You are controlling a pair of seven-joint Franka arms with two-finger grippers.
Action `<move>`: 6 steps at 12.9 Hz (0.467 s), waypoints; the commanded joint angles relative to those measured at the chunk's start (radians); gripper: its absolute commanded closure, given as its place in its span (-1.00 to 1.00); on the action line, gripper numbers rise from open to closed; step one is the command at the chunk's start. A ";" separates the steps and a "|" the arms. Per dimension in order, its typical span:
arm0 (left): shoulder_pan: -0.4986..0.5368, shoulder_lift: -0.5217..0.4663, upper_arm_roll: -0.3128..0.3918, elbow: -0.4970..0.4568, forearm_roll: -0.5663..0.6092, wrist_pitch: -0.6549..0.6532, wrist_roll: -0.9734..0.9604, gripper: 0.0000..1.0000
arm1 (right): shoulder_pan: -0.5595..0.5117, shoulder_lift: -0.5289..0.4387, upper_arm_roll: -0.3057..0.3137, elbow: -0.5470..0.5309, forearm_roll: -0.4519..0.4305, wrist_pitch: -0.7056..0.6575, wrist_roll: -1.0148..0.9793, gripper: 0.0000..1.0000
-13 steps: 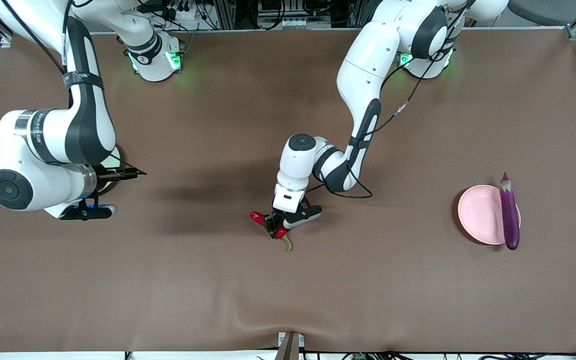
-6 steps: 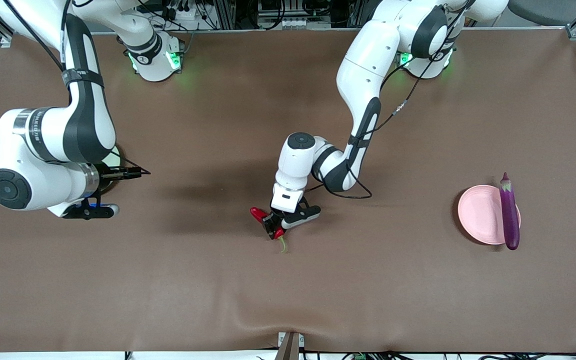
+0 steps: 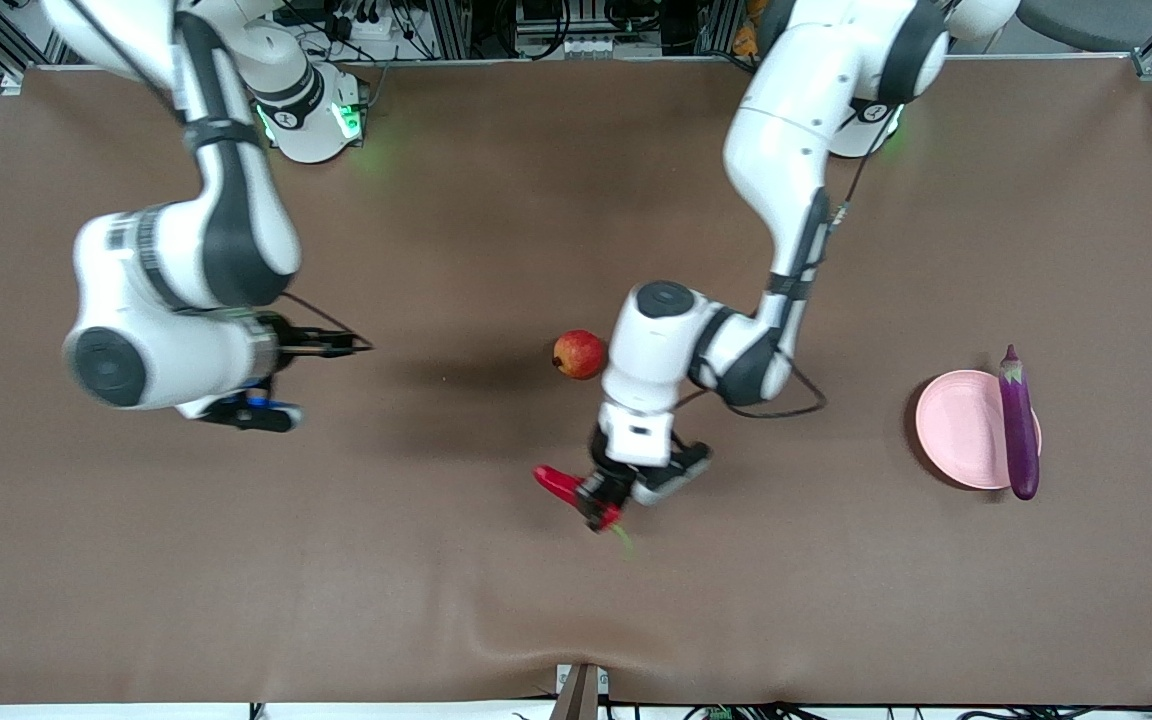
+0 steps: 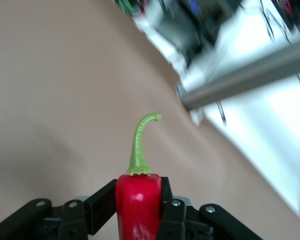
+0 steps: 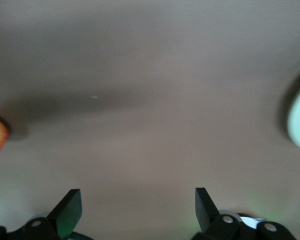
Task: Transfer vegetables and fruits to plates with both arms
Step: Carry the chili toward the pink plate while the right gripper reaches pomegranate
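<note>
Chili pepper: red, green stem; clamped crosswise between the fingers of the left claw, lifted over the middle of the brown counter; stem juts out past the fingertips. 
Pomegranate: on the counter, beside the left arm's wrist, farther from the front camera than the pepper. 
Eggplant: lies across the pink plate, toward the left arm's end. 
Right claw: fingers spread wide, empty, over bare counter toward the right arm's end.
</note>
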 commanded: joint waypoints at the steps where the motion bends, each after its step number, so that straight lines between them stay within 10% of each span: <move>1: 0.090 -0.088 -0.009 -0.052 -0.008 -0.097 0.015 1.00 | 0.096 0.056 -0.010 0.006 0.066 0.087 0.137 -1.00; 6: 0.263 -0.192 -0.020 -0.190 -0.008 -0.205 0.381 1.00 | 0.255 0.162 -0.001 0.012 0.253 0.288 0.398 -1.00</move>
